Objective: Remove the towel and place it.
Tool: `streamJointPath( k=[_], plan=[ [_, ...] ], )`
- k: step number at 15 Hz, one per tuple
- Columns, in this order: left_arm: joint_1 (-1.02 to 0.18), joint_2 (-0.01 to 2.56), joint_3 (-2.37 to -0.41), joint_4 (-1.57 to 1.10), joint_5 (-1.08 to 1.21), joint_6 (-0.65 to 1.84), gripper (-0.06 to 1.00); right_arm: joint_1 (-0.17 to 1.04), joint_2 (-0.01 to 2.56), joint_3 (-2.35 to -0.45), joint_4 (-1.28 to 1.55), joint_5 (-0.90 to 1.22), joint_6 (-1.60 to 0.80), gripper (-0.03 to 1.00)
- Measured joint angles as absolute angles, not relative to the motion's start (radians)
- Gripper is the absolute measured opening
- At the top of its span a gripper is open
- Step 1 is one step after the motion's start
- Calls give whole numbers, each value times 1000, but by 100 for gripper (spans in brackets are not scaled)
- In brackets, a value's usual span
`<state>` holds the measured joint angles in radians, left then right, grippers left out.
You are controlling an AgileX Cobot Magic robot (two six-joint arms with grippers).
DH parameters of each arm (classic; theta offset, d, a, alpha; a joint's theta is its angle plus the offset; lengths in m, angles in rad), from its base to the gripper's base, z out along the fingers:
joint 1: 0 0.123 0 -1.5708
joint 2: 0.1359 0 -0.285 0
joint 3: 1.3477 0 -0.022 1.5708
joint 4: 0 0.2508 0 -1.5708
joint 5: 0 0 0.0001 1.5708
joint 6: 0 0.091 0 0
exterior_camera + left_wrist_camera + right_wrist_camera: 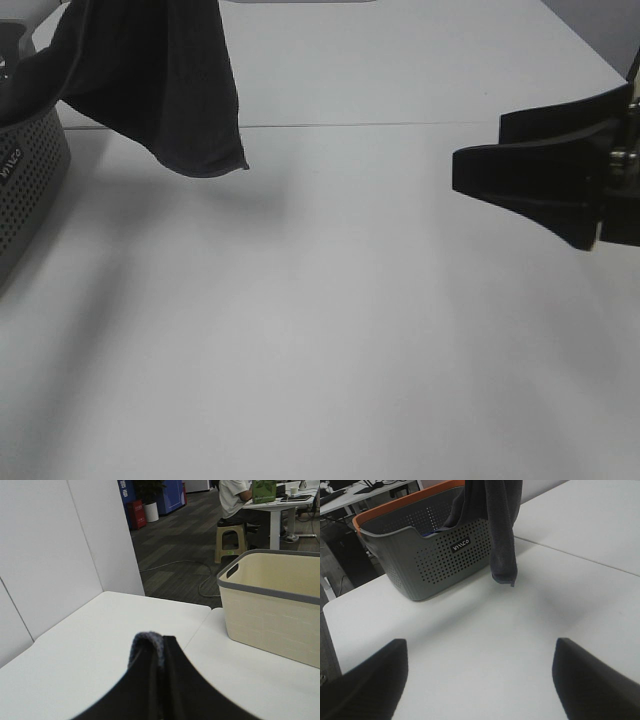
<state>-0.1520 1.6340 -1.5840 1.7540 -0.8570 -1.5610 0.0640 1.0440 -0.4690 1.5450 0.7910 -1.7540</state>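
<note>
The dark towel (150, 80) hangs from above the exterior view's top edge, at the far left. Part of it still trails into the grey perforated basket (30, 170), and its lower corner hangs free above the table. In the right wrist view the towel (502, 525) drapes down in front of the basket (440, 555). My left gripper (162, 647) is shut, with a grey-blue fold of towel (146, 641) pinched between its fingers. My right gripper (478, 145) is open at the right, well clear of the towel, with nothing between its fingers (370, 680).
The grey basket has an orange rim (405, 502). A cream basket with a grey rim (270, 605) stands on the table in the left wrist view. The white table (330, 330) has a seam across it. Beyond the table's edge are a floor, a stool and a seated person.
</note>
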Motion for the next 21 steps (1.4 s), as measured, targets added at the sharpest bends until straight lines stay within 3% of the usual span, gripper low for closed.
streamJointPath(
  k=[1,5,11,14,21],
  plan=[
    [-152,1634,-1584,1754,-886,-1561,0,64,1184,-481,1655,847,-1941,76],
    [-152,1634,-1584,1755,-971,-1563,0,91,1543,-611,1732,913,-2161,76],
    [-152,1634,-1584,1755,-1009,-1564,0,292,1830,-902,1734,737,-2246,76],
    [-152,1634,-1584,1755,-1052,-1564,0,318,1963,-1052,1735,726,-2245,76],
    [-152,1634,-1584,1756,-1059,-1564,0,335,2100,-1186,1734,735,-2201,76]
  ],
)
